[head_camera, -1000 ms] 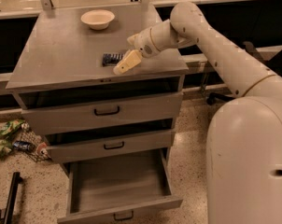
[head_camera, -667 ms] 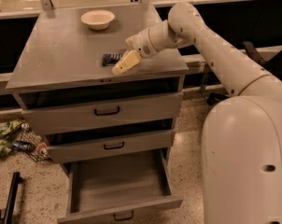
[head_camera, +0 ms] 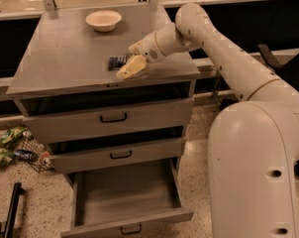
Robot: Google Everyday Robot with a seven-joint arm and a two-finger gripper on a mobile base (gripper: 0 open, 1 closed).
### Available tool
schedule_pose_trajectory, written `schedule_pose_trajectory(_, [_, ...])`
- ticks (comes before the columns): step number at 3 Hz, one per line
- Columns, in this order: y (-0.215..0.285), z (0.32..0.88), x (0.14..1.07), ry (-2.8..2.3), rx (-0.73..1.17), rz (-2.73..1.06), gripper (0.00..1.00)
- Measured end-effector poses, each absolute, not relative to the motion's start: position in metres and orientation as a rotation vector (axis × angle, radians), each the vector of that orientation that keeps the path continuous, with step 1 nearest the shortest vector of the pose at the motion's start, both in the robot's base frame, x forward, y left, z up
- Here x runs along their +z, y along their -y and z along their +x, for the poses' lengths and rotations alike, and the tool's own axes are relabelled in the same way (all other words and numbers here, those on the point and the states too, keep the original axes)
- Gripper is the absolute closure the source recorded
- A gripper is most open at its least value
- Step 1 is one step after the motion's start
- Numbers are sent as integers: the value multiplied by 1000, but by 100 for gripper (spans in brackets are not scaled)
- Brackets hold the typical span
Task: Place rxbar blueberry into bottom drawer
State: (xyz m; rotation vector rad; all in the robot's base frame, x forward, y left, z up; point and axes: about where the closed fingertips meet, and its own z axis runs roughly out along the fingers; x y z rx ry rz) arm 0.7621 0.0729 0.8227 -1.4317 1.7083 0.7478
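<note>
The rxbar blueberry [head_camera: 117,62], a small dark blue bar, lies flat on the grey cabinet top [head_camera: 65,58] near its front edge. My gripper [head_camera: 128,58] is over the cabinet top just right of the bar, open, with one cream finger [head_camera: 131,68] low beside the bar's near end and the other behind it. It holds nothing. The bottom drawer [head_camera: 124,197] is pulled out and shows a bare grey inside, with its black handle [head_camera: 130,229] on the front.
A cream bowl [head_camera: 104,20] stands at the back of the cabinet top. The two upper drawers [head_camera: 112,118] are slightly ajar. Green wrappers and litter [head_camera: 11,145] lie on the floor at the left. My white arm and base [head_camera: 253,157] fill the right.
The gripper has edged a little to the left toward the bar. The bar and the drawers have not moved.
</note>
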Motion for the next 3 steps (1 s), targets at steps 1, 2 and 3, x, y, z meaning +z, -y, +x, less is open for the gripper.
schedule_pose_trajectory(1, [-73,759,819,-1715,780,-1444,41])
schedule_pose_trajectory(2, [-71,757,816,-1725,799,-1443,64])
schedule_pose_trajectory(3, [-71,757,822,-1725,799,-1443,95])
